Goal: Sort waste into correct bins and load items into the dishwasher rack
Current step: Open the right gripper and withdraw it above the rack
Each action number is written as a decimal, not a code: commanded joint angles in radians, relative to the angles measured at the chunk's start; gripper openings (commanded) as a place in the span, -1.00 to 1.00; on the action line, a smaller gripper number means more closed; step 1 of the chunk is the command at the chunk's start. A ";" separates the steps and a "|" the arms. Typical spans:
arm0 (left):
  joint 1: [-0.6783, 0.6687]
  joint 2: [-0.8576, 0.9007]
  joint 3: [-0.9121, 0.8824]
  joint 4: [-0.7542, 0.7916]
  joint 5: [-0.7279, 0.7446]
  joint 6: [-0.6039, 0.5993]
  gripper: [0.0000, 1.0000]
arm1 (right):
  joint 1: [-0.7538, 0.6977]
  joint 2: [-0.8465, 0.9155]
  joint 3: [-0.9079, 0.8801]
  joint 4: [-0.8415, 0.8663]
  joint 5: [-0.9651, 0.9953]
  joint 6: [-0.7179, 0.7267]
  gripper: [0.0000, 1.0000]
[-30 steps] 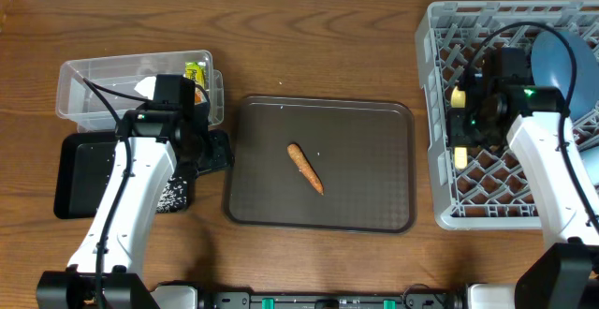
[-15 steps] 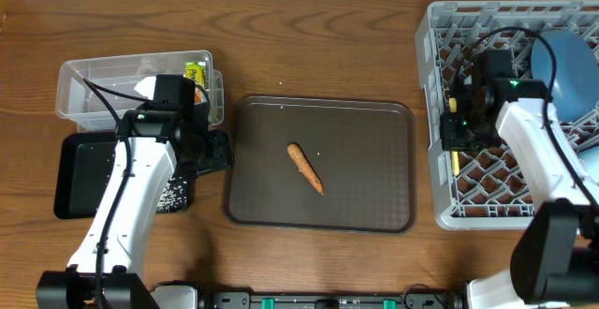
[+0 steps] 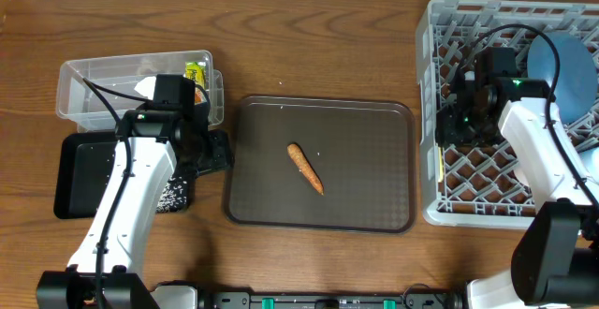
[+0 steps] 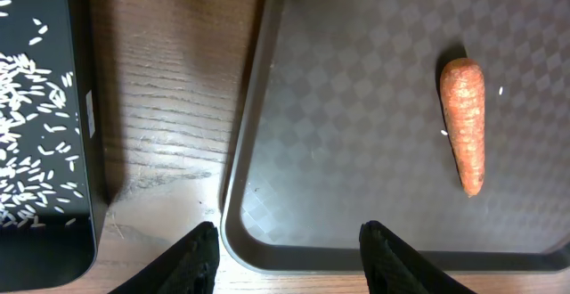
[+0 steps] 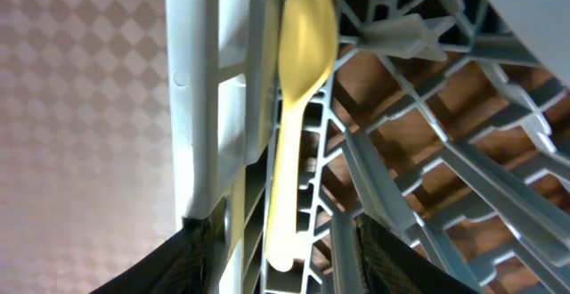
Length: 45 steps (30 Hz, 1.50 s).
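Note:
The orange carrot piece (image 3: 305, 168) lies on the brown serving tray (image 3: 374, 206) and also shows in the left wrist view (image 4: 465, 125). My left gripper (image 3: 213, 150) is open and empty over the tray's left rim (image 4: 289, 258). The black tray (image 3: 80, 173) holds rice grains (image 4: 36, 107). The clear tub (image 3: 103, 75) holds a white tissue wad (image 3: 145, 86) and the yellow-green wrapper (image 3: 194, 70). My right gripper (image 5: 289, 263) is open, astride the handle of the pale yellow spoon (image 5: 298, 107), which lies inside the grey rack (image 3: 487, 215) along its left wall. The dark blue plate (image 3: 562, 61) stands in the rack.
The rack's left wall (image 5: 200, 107) runs between my right jaws beside the spoon. Upright pegs and lattice bars crowd the rack around the right gripper. Bare wood shows behind the brown tray (image 3: 318, 47). A light blue cup is partly in view at the rack's right edge.
My right gripper lowered the spoon to the rack's left wall and let it go. The rack's front left corner slid a little left. The left arm has not moved.

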 commanded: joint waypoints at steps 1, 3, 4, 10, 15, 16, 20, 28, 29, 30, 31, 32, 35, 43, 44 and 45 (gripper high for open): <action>0.002 -0.006 0.018 -0.003 -0.011 0.003 0.07 | 0.022 0.013 -0.008 0.004 -0.166 -0.063 -0.02; 0.002 -0.006 0.018 -0.003 -0.011 0.003 0.07 | 0.029 0.013 -0.008 0.003 -0.146 -0.058 0.00; 0.002 -0.006 0.018 -0.003 -0.011 0.003 0.07 | 0.029 0.013 -0.008 0.000 -0.127 -0.046 0.01; 0.002 -0.006 0.018 -0.003 -0.011 0.003 0.08 | 0.028 0.013 -0.008 -0.013 -0.042 0.012 0.02; 0.002 -0.006 0.018 -0.003 -0.011 0.003 0.07 | 0.027 0.008 -0.008 -0.035 -0.042 0.012 -0.09; 0.002 -0.006 0.018 -0.003 -0.011 0.003 0.08 | 0.027 0.005 -0.008 -0.039 -0.042 0.012 -0.07; 0.002 -0.006 0.018 -0.003 -0.011 0.003 0.08 | 0.028 -0.049 -0.006 -0.038 -0.043 0.012 -0.01; 0.002 -0.006 0.018 -0.002 -0.010 0.002 0.08 | 0.082 -0.209 0.011 0.077 -0.222 0.003 0.06; 0.002 -0.006 0.018 0.000 -0.010 0.002 0.08 | 0.091 -0.209 0.011 0.080 -0.232 -0.001 0.07; 0.002 -0.006 0.018 0.000 -0.010 0.002 0.08 | 0.101 -0.208 0.010 0.079 -0.232 -0.001 0.07; 0.002 -0.006 0.018 0.000 -0.010 0.002 0.07 | 0.113 -0.200 0.006 0.076 -0.229 -0.001 0.08; 0.002 -0.006 0.018 0.000 -0.010 0.002 0.08 | 0.125 -0.190 0.005 0.069 -0.230 -0.001 0.08; 0.002 -0.006 0.018 0.000 -0.010 0.002 0.07 | 0.158 -0.145 0.002 0.044 -0.216 0.000 0.08; 0.002 -0.006 0.018 0.000 -0.010 0.002 0.07 | 0.175 -0.028 0.002 -0.037 -0.169 0.005 -0.04; 0.002 -0.006 0.018 0.000 -0.010 0.002 0.07 | 0.175 -0.021 0.002 -0.047 -0.149 0.013 -0.06; 0.002 -0.006 0.018 0.000 -0.010 0.002 0.08 | 0.175 -0.016 0.002 -0.056 -0.125 0.024 -0.06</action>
